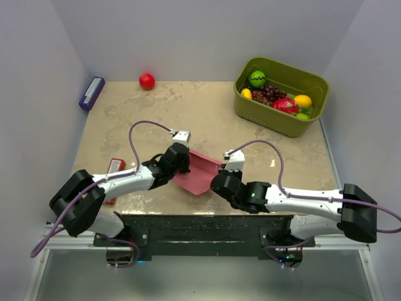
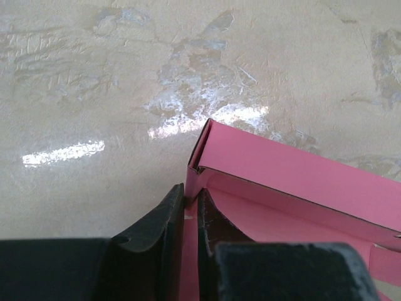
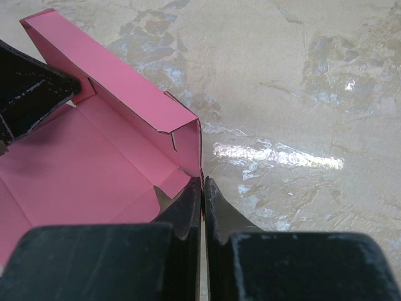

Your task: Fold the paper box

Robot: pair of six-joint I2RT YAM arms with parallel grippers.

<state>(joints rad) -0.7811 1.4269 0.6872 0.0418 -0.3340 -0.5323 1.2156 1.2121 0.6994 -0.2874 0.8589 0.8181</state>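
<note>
Between the two arms, near the front edge of the bench (image 1: 188, 106), the left end effector (image 2: 191, 195) is clamped on one end wall of the paper box (image 2: 285, 166). The right end effector (image 3: 203, 186) is clamped on the opposite end wall, at its corner.

Box status: partly formed, one long wall upright, the other panels not yet closed.

Hazards:
- Opposed pull or twist from the arms would likely buckle or tear the stock.
- Both pinches sit close to wall edges, so slip is possible.
- Unlocked notched tabs may spring back.

Stock is thin, matte pink cardboard with sharp creases. The bench surface is glossy, mottled beige.
</note>
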